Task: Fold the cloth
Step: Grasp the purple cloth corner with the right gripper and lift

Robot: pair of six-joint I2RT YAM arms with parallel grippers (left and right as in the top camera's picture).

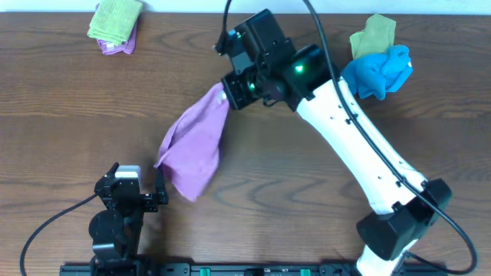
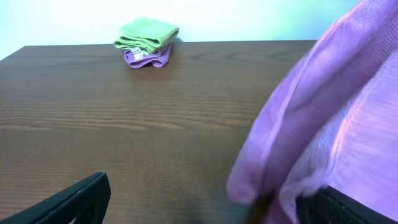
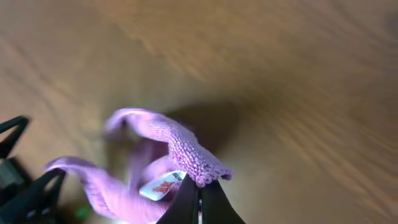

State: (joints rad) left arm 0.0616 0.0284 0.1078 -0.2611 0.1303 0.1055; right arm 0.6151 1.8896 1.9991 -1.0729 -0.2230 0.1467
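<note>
The cloth [image 1: 196,142] is bunched into a long drape. Its long axis runs on a slant across the desk [image 1: 69,115]: the top corner is at the right end effector [image 1: 230,90] and the body trails away toward the near left. The low end hangs above the wood. Its white tag [image 3: 163,185] sits just beside the pinched corner.

There is one mauve cloth in play. There are two yellow-green cloths. One [image 1: 115,19] is far to the left of the right end effector, at the back edge, lying on a single folded purple cloth [image 1: 119,44]. The other [image 1: 374,34] is to its right, touching the one bright blue cloth [image 1: 380,70].

The right end effector is clenched on the cloth's corner, its fingertips pressed together through the fabric. The left end effector [image 1: 138,180] is released, with its jaws spread wide and holding nothing. It lies to the near left of the right end effector, just beside the cloth's low end; whether they touch cannot be told.
</note>
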